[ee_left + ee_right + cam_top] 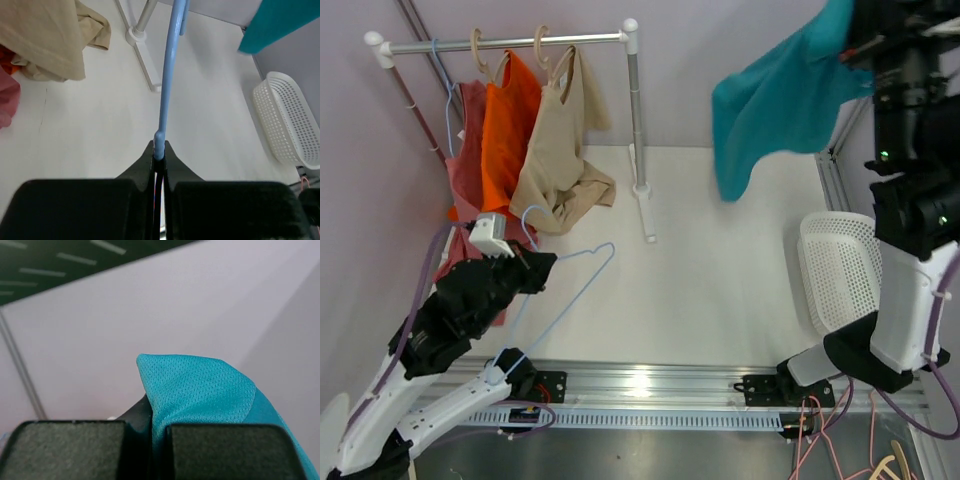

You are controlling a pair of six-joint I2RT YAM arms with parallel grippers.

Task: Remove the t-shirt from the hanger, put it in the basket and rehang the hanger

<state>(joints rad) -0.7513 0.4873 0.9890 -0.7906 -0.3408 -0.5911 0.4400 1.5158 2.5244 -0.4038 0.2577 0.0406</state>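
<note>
The teal t-shirt (780, 100) hangs free in the air at the upper right, pinched at its top by my right gripper (852, 40), which is raised high; its mesh fabric (200, 390) fills the shut jaws in the right wrist view. The light blue wire hanger (570, 275) is bare and lies low over the table at the left. My left gripper (525, 265) is shut on the hanger's wire (165, 100), which runs straight away from the fingertips (149, 152).
A clothes rail (510, 42) at the back left carries pink, orange (505, 130) and beige (555, 150) garments on hangers. Its upright post and foot (640, 185) stand mid-table. A white mesh basket (840, 270) sits at the right, also in the left wrist view (287, 120).
</note>
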